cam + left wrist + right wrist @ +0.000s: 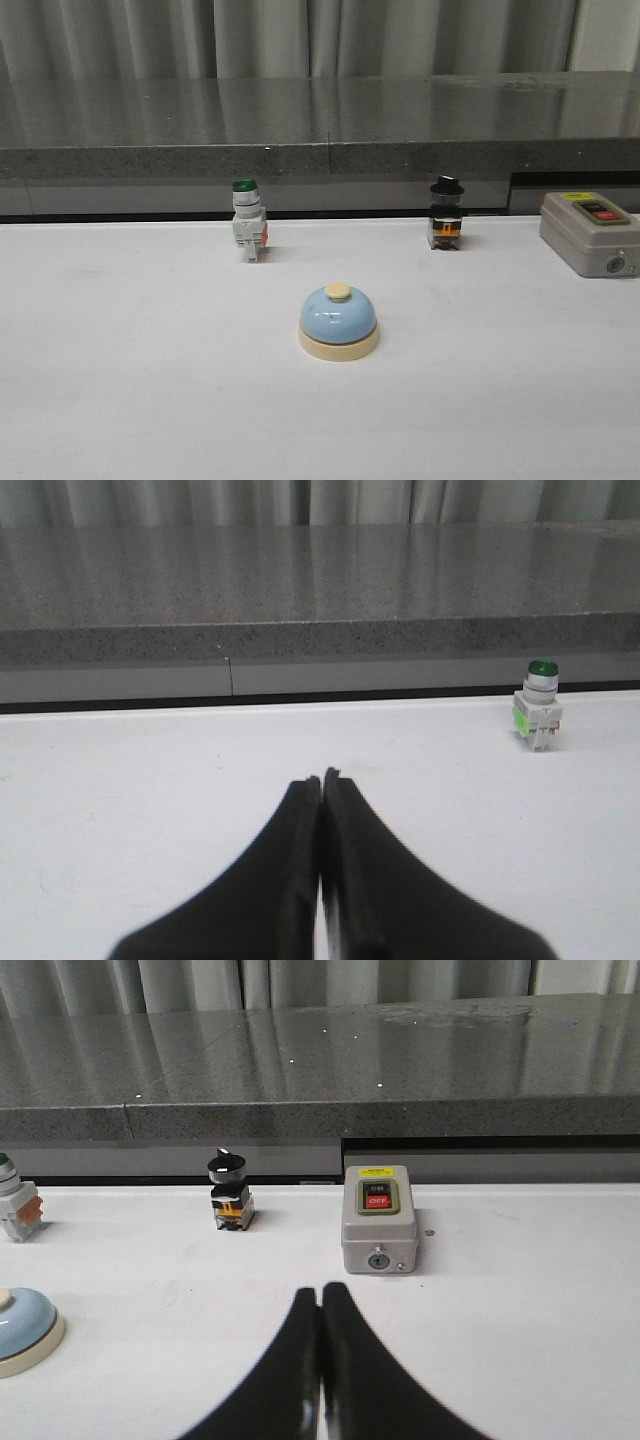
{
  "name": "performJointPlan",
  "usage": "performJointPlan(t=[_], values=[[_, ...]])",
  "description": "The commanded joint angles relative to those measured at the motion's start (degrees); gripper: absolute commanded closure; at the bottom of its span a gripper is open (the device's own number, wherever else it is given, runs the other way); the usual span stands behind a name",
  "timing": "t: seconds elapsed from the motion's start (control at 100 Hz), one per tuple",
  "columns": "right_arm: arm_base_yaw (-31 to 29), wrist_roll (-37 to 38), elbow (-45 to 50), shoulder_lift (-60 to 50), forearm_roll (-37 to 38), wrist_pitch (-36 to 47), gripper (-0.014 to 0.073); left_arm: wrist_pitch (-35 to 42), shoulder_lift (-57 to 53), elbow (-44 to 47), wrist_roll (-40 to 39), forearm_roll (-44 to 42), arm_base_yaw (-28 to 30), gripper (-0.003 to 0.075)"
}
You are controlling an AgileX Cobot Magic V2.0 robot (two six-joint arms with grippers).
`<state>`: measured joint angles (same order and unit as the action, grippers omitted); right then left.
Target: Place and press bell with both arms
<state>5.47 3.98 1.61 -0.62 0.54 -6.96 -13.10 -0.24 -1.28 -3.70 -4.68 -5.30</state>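
The light-blue bell [338,318] with cream base and cream button stands upright in the middle of the white table. Part of it also shows at the edge of the right wrist view [22,1328]. Neither arm shows in the front view. My left gripper [321,777] is shut and empty over bare table, with the bell out of its view. My right gripper [320,1290] is shut and empty, to the right of the bell and in front of the grey box.
A green-capped white switch [247,222] [538,705] stands at the back left, a black-knobbed switch [446,213] [229,1190] at the back right, and a grey box with a red button [590,232] [378,1218] at the far right. A dark stone ledge [320,140] runs behind the table.
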Motion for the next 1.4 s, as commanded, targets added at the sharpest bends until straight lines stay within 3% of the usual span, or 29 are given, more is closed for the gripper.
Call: performJointPlan(t=[0.0, 0.27, 1.39], values=[[-0.4, -0.4, -0.8, -0.8, 0.7, 5.0, 0.0654, 5.4, -1.7, -0.3, -0.5, -0.4, 0.2, 0.0740], [-0.4, -0.4, -0.8, -0.8, 0.7, 5.0, 0.0654, 11.6, -1.7, 3.7, -0.5, -0.4, 0.2, 0.0740], [-0.4, -0.4, -0.8, -0.8, 0.7, 5.0, 0.0654, 11.2, -1.7, 3.7, -0.5, -0.4, 0.2, 0.0740]])
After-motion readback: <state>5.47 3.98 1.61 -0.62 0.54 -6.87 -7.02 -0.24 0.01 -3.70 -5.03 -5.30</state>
